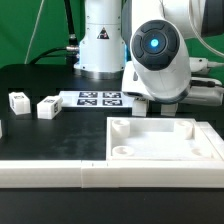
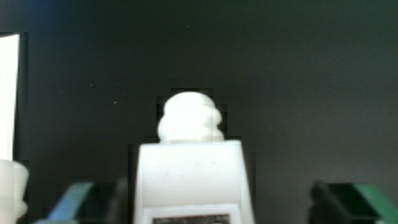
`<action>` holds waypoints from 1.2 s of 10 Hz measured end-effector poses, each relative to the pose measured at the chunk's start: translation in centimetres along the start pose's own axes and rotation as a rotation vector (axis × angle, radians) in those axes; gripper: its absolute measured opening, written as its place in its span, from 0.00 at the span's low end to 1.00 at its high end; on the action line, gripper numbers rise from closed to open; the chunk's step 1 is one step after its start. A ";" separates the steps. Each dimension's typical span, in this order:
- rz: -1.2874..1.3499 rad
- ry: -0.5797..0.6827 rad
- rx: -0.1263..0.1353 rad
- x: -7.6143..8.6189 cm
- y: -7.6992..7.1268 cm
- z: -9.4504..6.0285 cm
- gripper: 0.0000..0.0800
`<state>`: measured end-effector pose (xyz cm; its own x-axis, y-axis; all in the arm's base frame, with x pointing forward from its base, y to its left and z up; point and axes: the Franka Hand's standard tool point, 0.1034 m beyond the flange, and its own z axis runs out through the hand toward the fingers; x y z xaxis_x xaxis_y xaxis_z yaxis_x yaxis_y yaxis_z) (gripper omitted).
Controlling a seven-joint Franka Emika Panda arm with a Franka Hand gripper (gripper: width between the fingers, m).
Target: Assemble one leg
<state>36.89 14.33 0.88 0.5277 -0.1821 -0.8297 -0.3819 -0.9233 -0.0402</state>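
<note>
1. Nearest in the exterior view, at 6 o'clock, a long white rail runs along the table's front edge. It closes off any low path that way.
2. Just behind it, at 4 to 5 o'clock, the tray piece lies flat with a raised rim. The corner sockets that show are empty, so no leg is fitted yet. I judge the task to be near its start.
3. At 9 o'clock stand one spare post and a second spare post. They are near each other and well apart from the tray piece.
4. Just above centre lies the marker board, flat and low.
5. At 2 o'clock the arm's wrist housing hangs low by the board's end.
6. In the wrist view the gripper has its jaws apart, with a dark gap on either side. The leg sits between them, ungripped as far as I can see, with its threaded tip pointing away.
7. What is left is to grip, lift, carry toward 4 o'clock, seat and twist. The tray piece's rim needs clearing; the dark table before it looks open.
8. Farthest, at 12 o'clock, stands the robot base.
</note>
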 end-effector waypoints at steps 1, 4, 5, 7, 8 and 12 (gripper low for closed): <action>0.001 0.000 0.000 0.0 0.0 0.0 0.41; 0.001 0.000 0.000 0.0 0.0 0.0 0.36; 0.001 0.000 0.000 0.0 0.0 0.0 0.36; 0.001 0.000 0.000 0.0 0.0 0.0 0.36; -0.006 -0.006 -0.004 -0.2 0.1 -0.1 0.36; -0.113 0.058 -0.064 -4.1 0.5 -5.0 0.36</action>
<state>38.31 12.92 7.02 0.6078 -0.0934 -0.7885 -0.2695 -0.9584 -0.0942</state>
